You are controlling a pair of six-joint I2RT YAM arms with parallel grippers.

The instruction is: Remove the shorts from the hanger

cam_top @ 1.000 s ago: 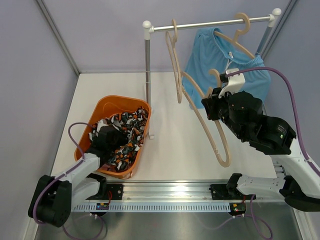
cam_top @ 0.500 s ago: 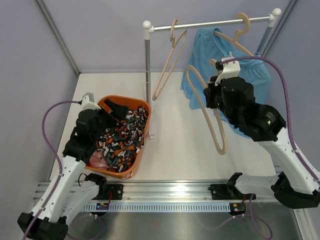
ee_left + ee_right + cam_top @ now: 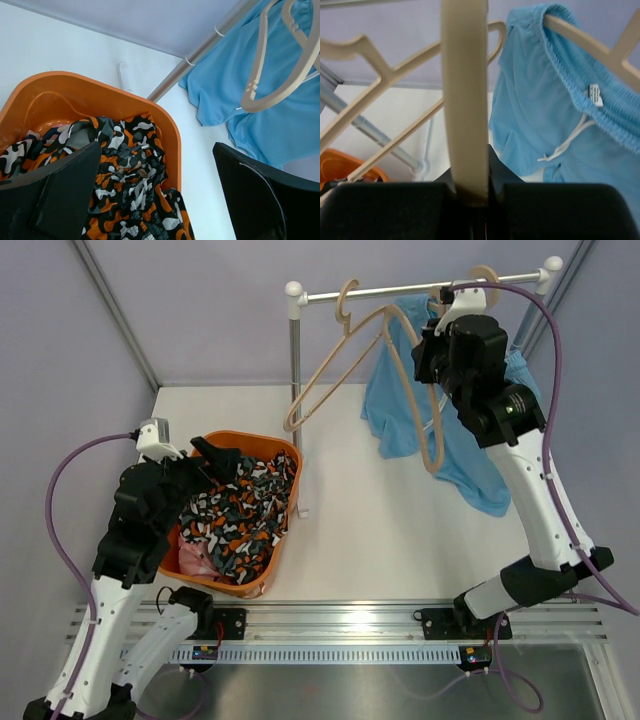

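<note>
Light blue shorts [image 3: 442, 435] with a white drawstring [image 3: 565, 145] hang from a beige hanger [image 3: 580, 35] on the rail [image 3: 420, 286]. My right gripper [image 3: 436, 340] [image 3: 470, 192] is up by the rail, shut on a bare beige hanger [image 3: 432, 430] [image 3: 465, 100] in front of those shorts. Black shorts with orange and white blotches [image 3: 238, 515] [image 3: 125, 170] lie in the orange basket [image 3: 250, 438], with a bit of pink shorts [image 3: 196, 560] beside them. My left gripper [image 3: 215, 462] [image 3: 160, 200] hovers open over the basket's far end, holding nothing.
Another bare beige hanger [image 3: 335, 365] swings tilted on the rail's left part. The rail's left post [image 3: 295, 400] stands just right of the basket, its foot [image 3: 302, 510] by the basket's wall. Grey walls close in on both sides.
My left gripper has risen out of the basket and opened, leaving the black shorts there. My right arm has lifted its hanger up toward the rail. The bare hanger on the rail swung left.
</note>
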